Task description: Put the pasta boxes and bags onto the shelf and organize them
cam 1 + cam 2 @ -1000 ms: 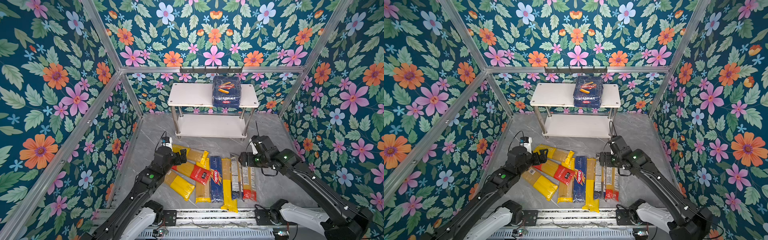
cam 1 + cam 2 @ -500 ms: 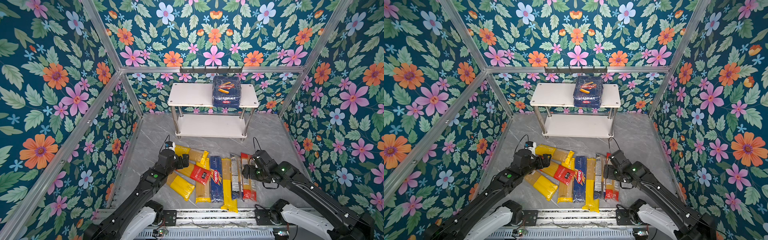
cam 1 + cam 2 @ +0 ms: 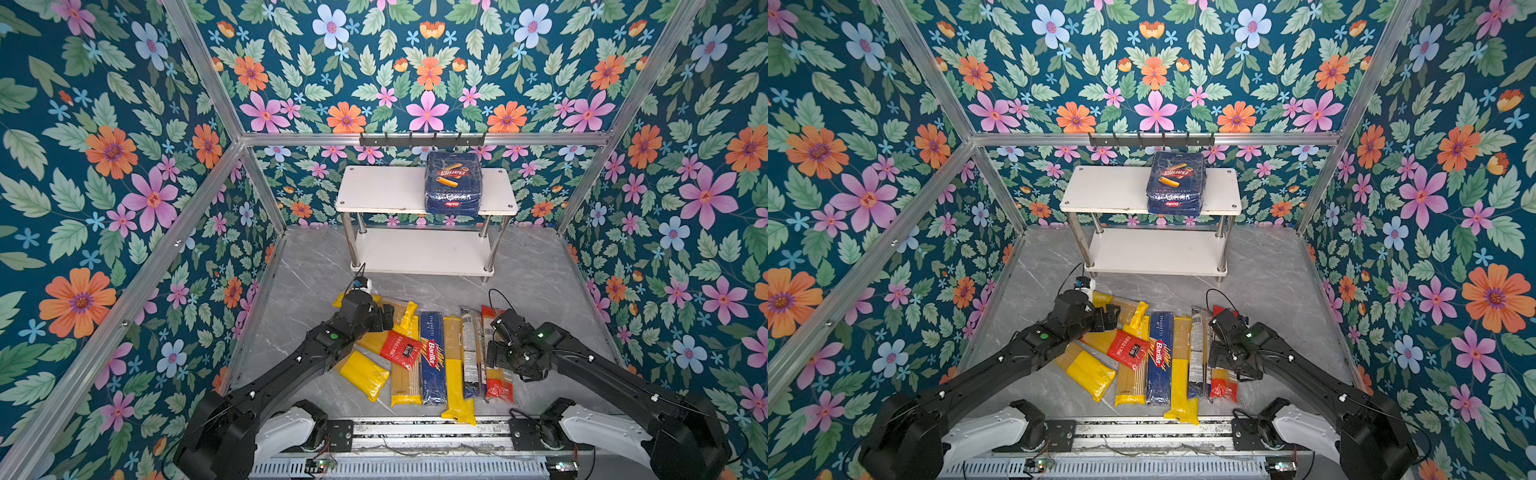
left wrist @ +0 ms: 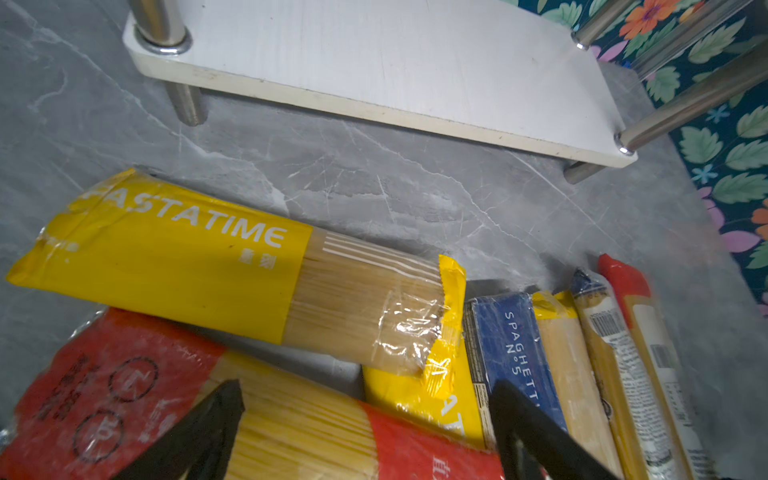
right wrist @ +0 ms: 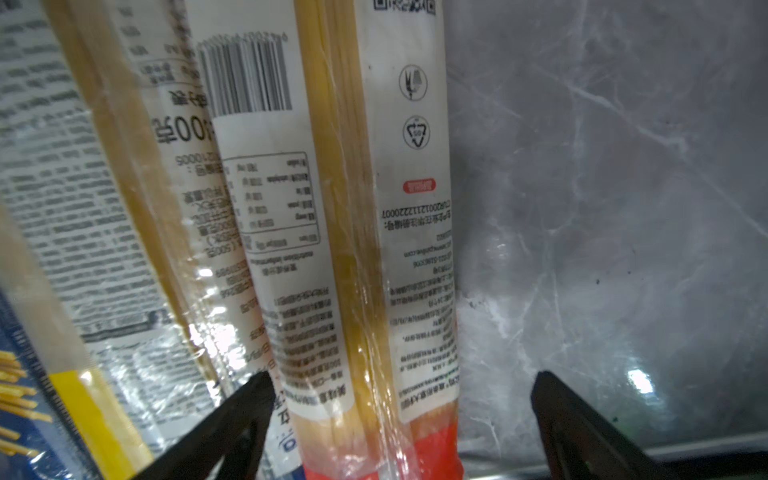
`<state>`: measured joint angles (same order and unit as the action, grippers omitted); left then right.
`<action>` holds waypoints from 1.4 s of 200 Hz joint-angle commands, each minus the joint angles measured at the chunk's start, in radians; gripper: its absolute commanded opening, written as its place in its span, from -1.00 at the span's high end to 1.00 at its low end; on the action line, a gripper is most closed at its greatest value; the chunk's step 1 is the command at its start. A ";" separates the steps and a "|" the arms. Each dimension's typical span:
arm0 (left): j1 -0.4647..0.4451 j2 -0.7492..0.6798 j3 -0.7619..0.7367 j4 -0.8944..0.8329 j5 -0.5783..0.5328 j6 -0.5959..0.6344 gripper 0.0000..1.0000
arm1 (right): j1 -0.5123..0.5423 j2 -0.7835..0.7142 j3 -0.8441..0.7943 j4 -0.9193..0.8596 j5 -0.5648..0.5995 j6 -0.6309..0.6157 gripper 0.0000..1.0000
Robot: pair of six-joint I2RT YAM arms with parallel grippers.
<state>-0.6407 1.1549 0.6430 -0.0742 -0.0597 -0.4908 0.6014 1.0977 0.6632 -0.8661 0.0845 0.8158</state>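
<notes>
On the shelf [image 3: 386,187] the rigatoni pack [image 3: 453,183] is seen; other packs [image 3: 455,374] are laid on the table [image 3: 540,270]. Left gripper [image 4: 365,388] is held wide over a red bag [image 4: 104,374], right gripper [image 5: 403,376] wide astride a red-ended bag [image 5: 374,249].

You've got a white two-board shelf [image 3: 386,189] on shiny metal posts, standing on a grey marble-veined tabletop [image 3: 536,282]. Walls [image 3: 104,174]: teal, green leaves, orange, pink and pale-blue flowers. Rigatoni pack [image 3: 453,183]: dark blue, red-and-white logo. Spaghetti box [image 3: 432,353]: blue, white lettering. PASTATIME bag [image 4: 166,266]: yellow, white lettering, clear window. Red-banded bag [image 4: 83,395]: red with dark print. Barcode bag [image 5: 374,249]: clear, white label, red end.
</notes>
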 commanded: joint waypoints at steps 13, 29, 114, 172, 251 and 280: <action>-0.111 0.106 0.092 0.025 -0.152 0.054 -0.89 | 0.001 -0.027 -0.042 0.052 -0.020 0.025 -0.97; -0.143 0.142 0.129 0.013 -0.159 0.050 -0.88 | 0.000 -0.067 -0.066 0.068 -0.035 0.025 -0.98; -0.227 0.070 0.066 -0.008 -0.217 -0.033 -0.88 | 0.001 -0.071 -0.074 0.068 0.005 0.024 -0.99; -0.226 -0.005 0.014 -0.016 -0.243 0.011 -0.91 | 0.000 0.037 -0.060 0.118 -0.049 0.086 -0.99; -0.224 -0.029 -0.024 -0.001 -0.209 0.030 -0.90 | 0.000 -0.016 -0.151 0.115 -0.166 0.121 -0.98; -0.224 -0.087 -0.067 -0.007 -0.211 0.017 -0.92 | 0.003 -0.042 -0.163 0.112 -0.176 0.117 -0.98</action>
<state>-0.8658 1.0992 0.5957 -0.0837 -0.2699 -0.4652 0.6010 1.0679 0.5087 -0.7284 -0.0505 0.9318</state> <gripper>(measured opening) 0.955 0.991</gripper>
